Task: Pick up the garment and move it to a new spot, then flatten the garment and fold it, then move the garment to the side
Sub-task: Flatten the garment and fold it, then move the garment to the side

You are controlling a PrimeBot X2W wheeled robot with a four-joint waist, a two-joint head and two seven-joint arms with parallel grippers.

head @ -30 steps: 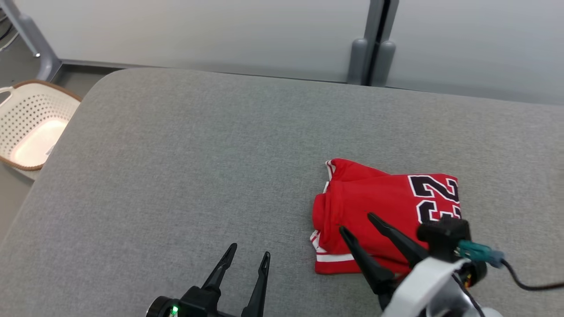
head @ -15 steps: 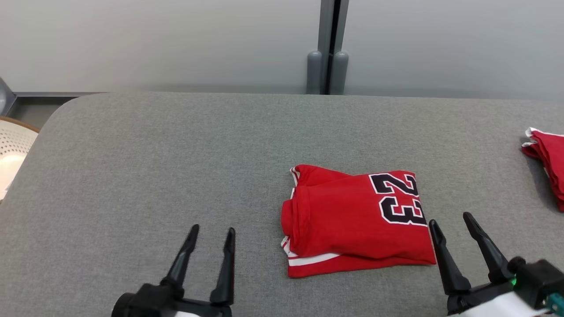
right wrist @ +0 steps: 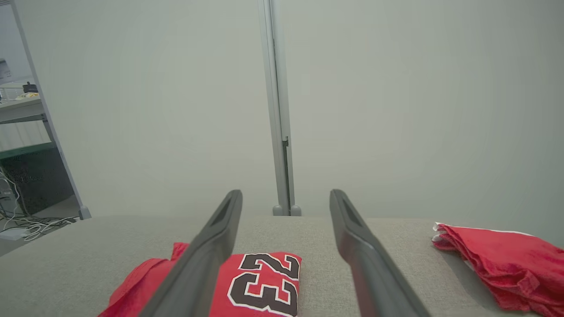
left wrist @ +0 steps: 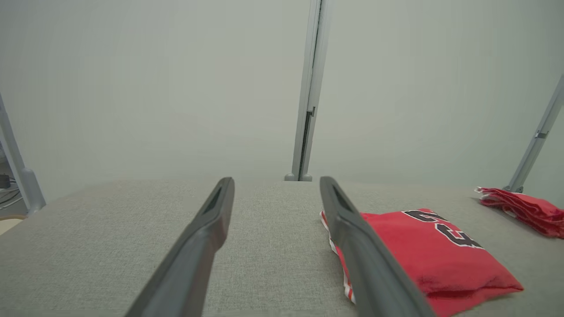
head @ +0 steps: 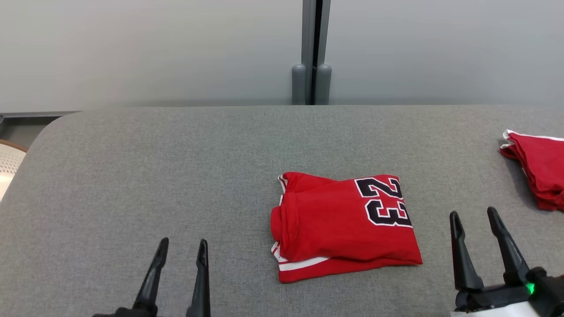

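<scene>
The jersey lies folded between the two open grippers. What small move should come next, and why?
Probably bring the right gripper to the near right edge of the folded jersey and grasp it. The jersey is not yet at the side, where a red pile lies; the right gripper stands open beside it.

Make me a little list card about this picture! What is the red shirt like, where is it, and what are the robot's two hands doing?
garment: red jersey with the number 23, folded into a packet
where: lying on the grey table, a bit right of the middle
left gripper: open, holding nothing, left of the jersey and apart from it
right gripper: open, holding nothing, right of the jersey, not touching it
other clothes: pile of red cloth at the table's right end
also there: white basket beside the table's left end
</scene>
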